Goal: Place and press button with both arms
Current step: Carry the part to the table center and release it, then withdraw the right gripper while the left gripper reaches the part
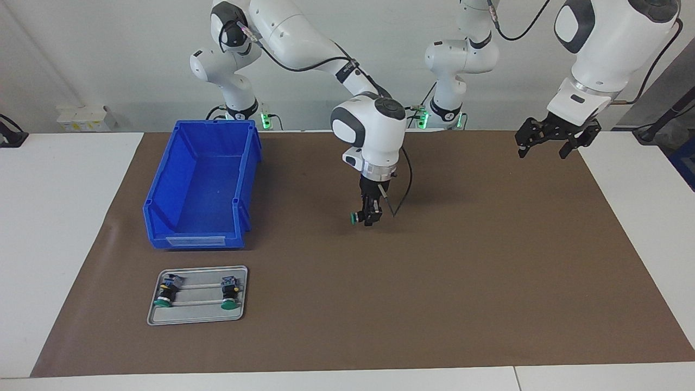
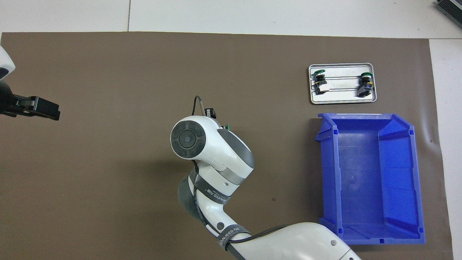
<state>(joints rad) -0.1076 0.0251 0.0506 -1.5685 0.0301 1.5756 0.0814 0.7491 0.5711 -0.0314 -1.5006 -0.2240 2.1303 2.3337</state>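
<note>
My right gripper (image 1: 371,219) points down over the middle of the brown mat and is shut on a button (image 1: 353,218), whose green cap sticks out sideways toward the bin's end. It hangs low over the mat; whether the button touches the mat I cannot tell. In the overhead view the right wrist hides the grip, and only a green speck of the button (image 2: 226,126) shows. My left gripper (image 1: 548,142) waits raised and open, holding nothing, over the mat's edge at the left arm's end, and appears as a black gripper (image 2: 39,107) in the overhead view.
A blue bin (image 1: 163,184) stands with nothing in it toward the right arm's end of the table. Farther from the robots, a small metal tray (image 1: 197,268) carries two more green-capped buttons (image 1: 164,296) (image 1: 230,293). The brown mat (image 1: 461,282) covers the table.
</note>
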